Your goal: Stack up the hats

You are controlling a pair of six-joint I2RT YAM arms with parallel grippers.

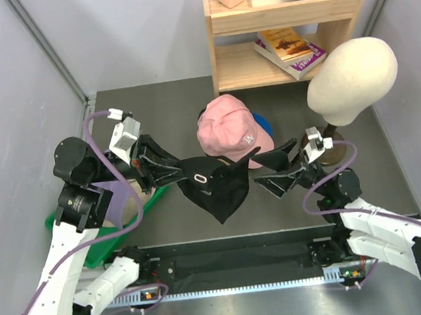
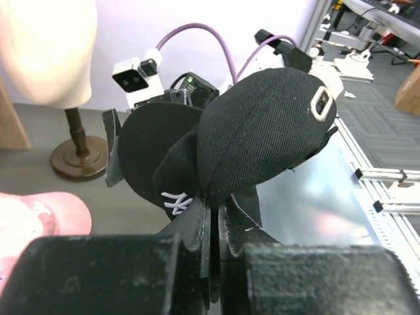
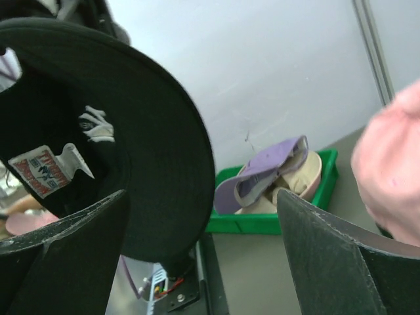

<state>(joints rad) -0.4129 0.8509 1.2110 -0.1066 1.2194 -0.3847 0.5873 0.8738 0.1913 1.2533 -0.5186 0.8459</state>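
Note:
My left gripper (image 1: 181, 168) is shut on the back edge of the black cap (image 1: 218, 188) with the white logo and holds it up above the table; the wrist view shows the jaws (image 2: 220, 220) pinching the cap's fabric (image 2: 262, 138). My right gripper (image 1: 264, 173) is open just right of the cap, and its brim (image 3: 144, 151) hangs between the spread fingers (image 3: 200, 197), close to the left one. A pale pink cap (image 1: 229, 131) sits on a blue cap (image 1: 265, 126) behind. A lavender cap (image 3: 269, 170) lies in the green bin.
The green bin (image 1: 71, 238) stands at the left edge with a cream hat under the lavender cap. The cream mannequin head (image 1: 352, 69) stands on its stand at the right. A wooden shelf (image 1: 286, 23) with books is at the back.

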